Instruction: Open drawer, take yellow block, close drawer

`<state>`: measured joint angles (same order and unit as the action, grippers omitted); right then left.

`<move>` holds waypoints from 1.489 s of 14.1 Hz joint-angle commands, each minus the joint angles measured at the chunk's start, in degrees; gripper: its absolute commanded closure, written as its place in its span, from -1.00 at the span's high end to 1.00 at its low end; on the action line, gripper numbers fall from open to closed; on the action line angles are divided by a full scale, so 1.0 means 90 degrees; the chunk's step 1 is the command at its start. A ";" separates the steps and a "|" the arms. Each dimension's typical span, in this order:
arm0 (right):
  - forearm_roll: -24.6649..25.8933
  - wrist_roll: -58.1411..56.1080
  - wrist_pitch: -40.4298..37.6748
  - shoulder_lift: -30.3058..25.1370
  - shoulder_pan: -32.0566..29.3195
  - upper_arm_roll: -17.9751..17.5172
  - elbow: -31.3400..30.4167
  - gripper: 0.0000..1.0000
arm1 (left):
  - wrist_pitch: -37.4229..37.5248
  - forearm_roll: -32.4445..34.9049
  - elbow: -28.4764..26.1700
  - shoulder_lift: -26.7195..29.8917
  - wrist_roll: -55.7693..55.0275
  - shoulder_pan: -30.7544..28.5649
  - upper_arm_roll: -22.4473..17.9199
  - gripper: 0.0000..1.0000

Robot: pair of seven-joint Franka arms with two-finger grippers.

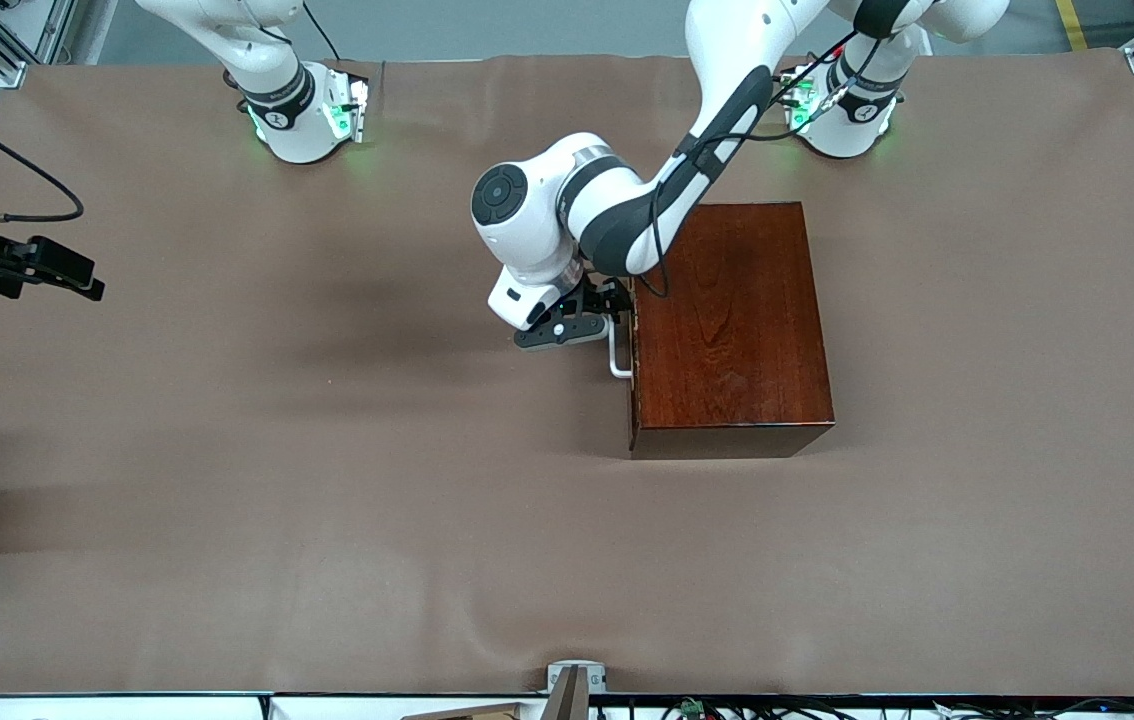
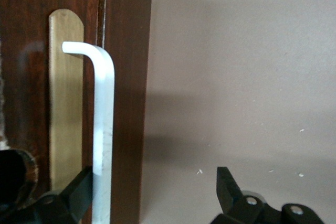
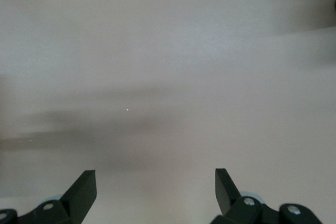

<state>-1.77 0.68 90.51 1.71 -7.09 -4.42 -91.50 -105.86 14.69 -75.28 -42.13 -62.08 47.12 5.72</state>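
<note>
Mahogany-coloured glossy wooden box [image 1: 732, 330] sits mid-surface on the brown cloth-covered surface [image 1: 327, 500], its drawer [image 2: 63, 103] shut. The left tool [image 1: 595, 322], fingers spread, straddles the drawer's white U-shaped handle [image 2: 103, 129]. The right tool [image 3: 155, 192], spread wide, waits over bare surface at the right arm's end.

White glossy arm links showing dark grey joint bands, black cable running along left arm [image 1: 717, 140], green lights glowing at both bases, black left tool [image 1: 617, 312] fingers [image 2: 228, 190] showing silver screws, round dark cap sitting on wrist joint
</note>
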 commanded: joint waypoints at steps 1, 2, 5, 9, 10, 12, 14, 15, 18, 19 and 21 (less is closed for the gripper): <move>0.0050 0.0071 0.0012 -0.0024 -0.0023 -0.0036 0.0000 1.00 | -0.0190 0.0155 0.0347 -0.0250 -0.0163 0.0028 -0.0030 1.00; 0.0050 0.0071 0.0012 -0.0024 -0.0023 -0.0036 0.0000 1.00 | -0.0268 0.0155 0.0347 -0.0250 -0.0163 0.0028 -0.0059 1.00; 0.0050 0.0071 0.0012 -0.0024 -0.0023 -0.0036 0.0000 1.00 | -0.0454 0.0145 0.0357 -0.0240 -0.0182 0.0018 -0.0069 1.00; 0.0050 0.0071 0.0012 -0.0024 -0.0023 -0.0036 0.0000 1.00 | -0.0815 -0.0195 0.0484 -0.0289 -0.0397 0.0018 -0.0060 1.00; 0.0050 0.0071 0.0012 -0.0024 -0.0023 -0.0036 0.0000 1.00 | -0.0913 -0.0341 0.0494 -0.0289 -0.0397 0.0009 -0.0060 1.00; 0.0050 0.0071 0.0012 -0.0024 -0.0023 -0.0036 0.0000 1.00 | -0.0963 -0.0654 0.0494 -0.0289 -0.0397 0.0018 -0.0060 1.00; 0.0050 0.0071 0.0012 -0.0024 -0.0023 -0.0036 0.0000 1.00 | -0.0972 -0.0820 0.0494 -0.0289 -0.0397 0.0018 -0.0060 1.00; 0.0050 0.0071 0.0012 -0.0024 -0.0023 -0.0036 0.0000 1.00 | -0.0972 -0.0966 0.0494 -0.0289 -0.0387 0.0018 -0.0060 1.00; 0.0050 0.0071 0.0012 -0.0024 -0.0023 -0.0036 0.0000 1.00 | -0.1060 -0.1163 0.0494 -0.0289 -0.0348 0.0038 -0.0021 1.00; 0.0050 0.0071 0.0012 -0.0024 -0.0023 -0.0036 0.0000 1.00 | -0.1080 -0.1173 0.0494 -0.0299 -0.0338 0.0038 -0.0001 1.00; 0.0050 0.0071 0.0012 -0.0024 -0.0023 -0.0036 0.0000 1.00 | -0.1177 -0.1173 0.0494 -0.0299 -0.0329 0.0047 0.0028 1.00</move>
<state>-1.77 0.68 90.51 1.71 -7.09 -4.42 -91.50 -114.86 6.69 -73.45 -43.14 -64.97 46.76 4.93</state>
